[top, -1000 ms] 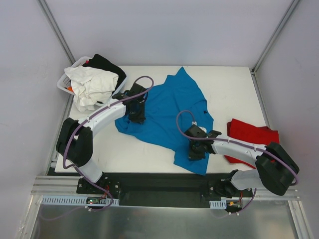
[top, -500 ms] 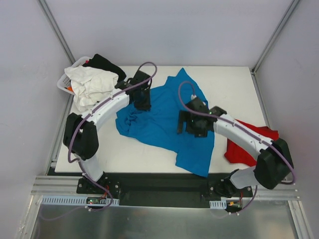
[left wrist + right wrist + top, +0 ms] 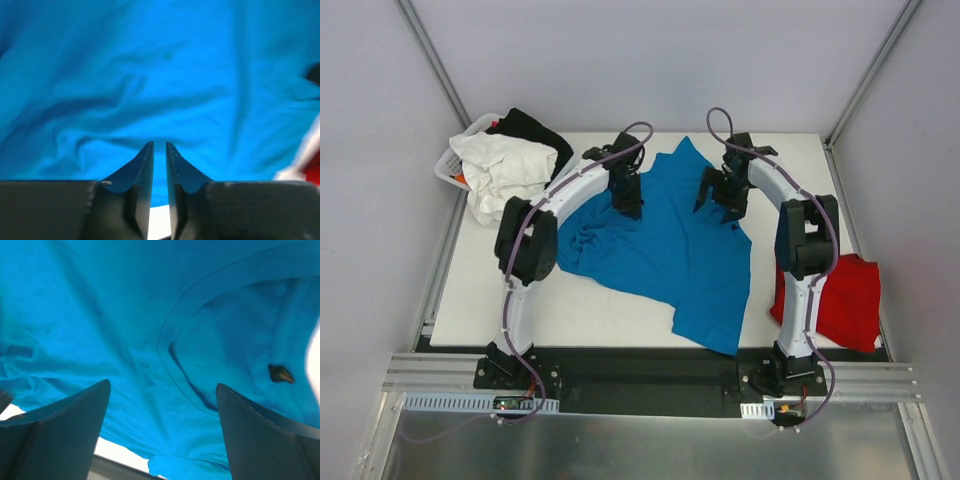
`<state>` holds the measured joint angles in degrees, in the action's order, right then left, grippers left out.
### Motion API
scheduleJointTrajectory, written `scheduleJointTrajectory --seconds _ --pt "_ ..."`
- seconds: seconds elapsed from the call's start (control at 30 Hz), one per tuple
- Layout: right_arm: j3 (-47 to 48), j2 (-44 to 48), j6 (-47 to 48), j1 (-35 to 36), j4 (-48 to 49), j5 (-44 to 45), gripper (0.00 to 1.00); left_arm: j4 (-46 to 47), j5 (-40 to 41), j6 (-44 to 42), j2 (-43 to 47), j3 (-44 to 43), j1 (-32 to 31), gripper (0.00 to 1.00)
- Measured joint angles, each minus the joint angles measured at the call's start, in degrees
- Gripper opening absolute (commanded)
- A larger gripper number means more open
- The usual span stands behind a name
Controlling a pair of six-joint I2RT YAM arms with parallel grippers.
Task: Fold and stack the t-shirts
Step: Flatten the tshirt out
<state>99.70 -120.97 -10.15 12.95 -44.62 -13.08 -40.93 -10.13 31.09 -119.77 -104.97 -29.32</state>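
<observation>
I have the left gripper (image 3: 159, 145) narrowed to a slit over the turquoise t-shirt's (image 3: 670, 250) far-left side, the right gripper (image 3: 163, 385) wide over its collar, the red t-shirt (image 3: 845, 300) right of it.

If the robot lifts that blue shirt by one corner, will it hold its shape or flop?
It would probably flop: the blue shirt lies in soft wrinkles, bunched along one edge. It looks thin, lying nearly flat on the table, so it is likely light. Pushed, it would probably crumple rather than slide as one piece.
</observation>
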Motion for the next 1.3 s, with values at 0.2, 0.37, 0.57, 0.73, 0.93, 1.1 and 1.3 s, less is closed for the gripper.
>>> scheduleJointTrajectory --seconds 0.2,0.37,0.57,0.73,0.93,1.1,1.3 --pt "2.1 -2.2 1.9 0.7 -2.9 -3.3 0.87 -3.4 0.4 -0.4 -8.3 -2.1 1.0 0.15" --pt "-11.7 6.5 1.7 3.1 -0.6 -5.5 0.91 -3.0 3.2 -0.2 -1.7 9.2 1.6 0.22" --pt "-25.0 19.1 1.4 9.0 0.6 -7.0 0.87 -6.1 8.9 1.0 16.8 27.6 0.8 0.25" --pt "-31.8 23.2 1.3 11.3 2.7 -7.4 0.14 -8.7 13.7 2.2 32.1 34.5 0.9 0.25" --pt "-33.8 22.1 1.0 12.8 3.5 -7.3 0.01 -9.1 16.3 3.3 37.5 43.3 4.1 0.25" --pt "-33.5 21.9 1.0 14.3 3.7 -7.2 0.01 -8.0 16.4 3.0 38.9 49.1 11.0 0.24" --pt "-32.7 21.9 1.0 15.2 3.6 -6.9 0.04 -3.4 16.2 0.5 41.0 49.8 18.8 0.25"
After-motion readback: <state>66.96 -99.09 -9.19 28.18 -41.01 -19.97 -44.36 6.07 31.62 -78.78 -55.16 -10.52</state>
